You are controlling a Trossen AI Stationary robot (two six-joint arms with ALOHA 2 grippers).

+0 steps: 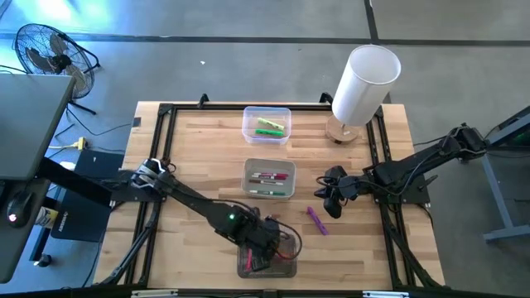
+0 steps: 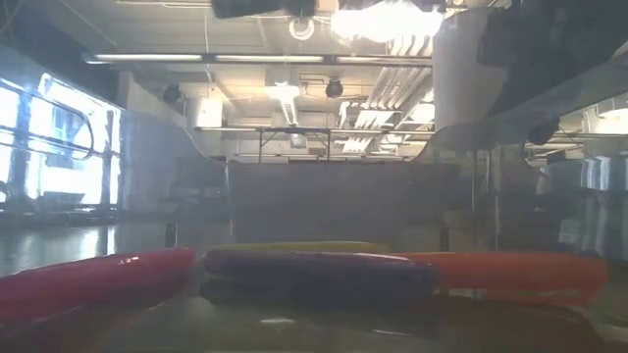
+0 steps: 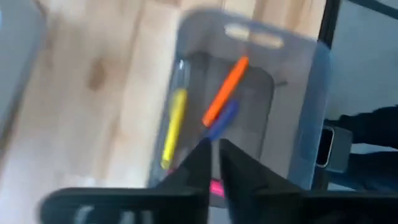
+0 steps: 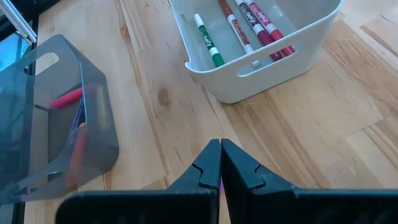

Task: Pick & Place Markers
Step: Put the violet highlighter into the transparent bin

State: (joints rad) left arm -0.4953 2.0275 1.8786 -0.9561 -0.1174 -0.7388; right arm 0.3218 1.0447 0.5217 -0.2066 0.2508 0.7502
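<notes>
You see a grey concrete floor point(image 1: 248, 66), a floor fan point(image 1: 45, 54) at the corner, and bright ceiling lights point(image 2: 383, 20) overhead.

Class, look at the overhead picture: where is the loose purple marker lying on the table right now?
In the high view the purple marker lies bare on the wood, right of centre, just in front of the right gripper and to the right of the middle bin.

Overhead, table-level, two close wrist cameras
</notes>
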